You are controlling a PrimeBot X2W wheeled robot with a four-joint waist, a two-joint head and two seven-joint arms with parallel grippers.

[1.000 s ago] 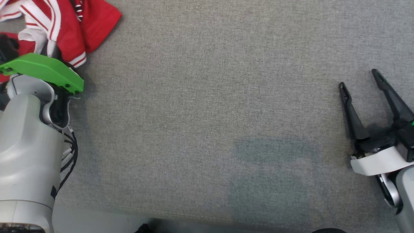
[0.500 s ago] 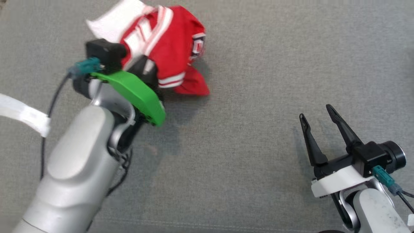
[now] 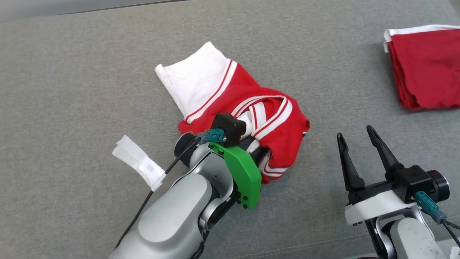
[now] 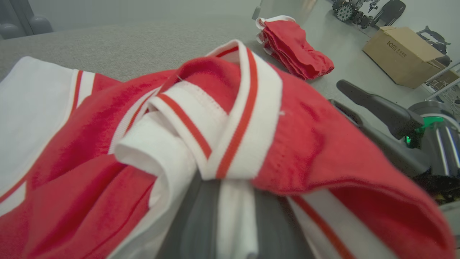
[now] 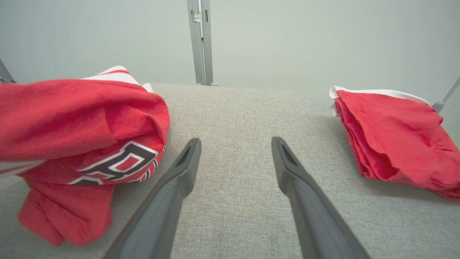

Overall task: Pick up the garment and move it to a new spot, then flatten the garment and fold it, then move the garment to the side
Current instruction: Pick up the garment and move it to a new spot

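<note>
— How many cloth pieces lie on the grey surface (image 3: 90, 72)?

— Two. One is the garment (image 3: 276, 118), a red jersey with white sleeves and striped trim, bunched near the middle of the head view. The other is a folded red pile (image 3: 426, 77) with a white edge, well apart at the 2 o'clock corner. How many layers that pile has cannot be told.

— And the grippers?

— Two as well. The left gripper (image 4: 233, 219) reaches in from 7 o'clock, with one green plate (image 3: 242, 172) on its wrist and one white tag (image 3: 138, 165) on its cable. The right gripper (image 3: 355, 133) sits at 4 o'clock.

— Where is the garment relative to the left one?

— Right on it. The cloth drapes over the fingers and hides their tips. In the left wrist view a white strip runs between the two dark fingers, so they are clamped on the jersey. One white sleeve spreads away toward 11 o'clock. In the right wrist view a red flap hangs below the bundle.

— Is the right one gripping anything?

— No. Its jaws stand wide apart with only bare grey surface between them. The jersey is at its 10 o'clock, near but apart from it, and the folded pile is at its 1 o'clock.

— Anything else?

— One cardboard box (image 4: 402, 55), beyond the surface in the left wrist view.
</note>
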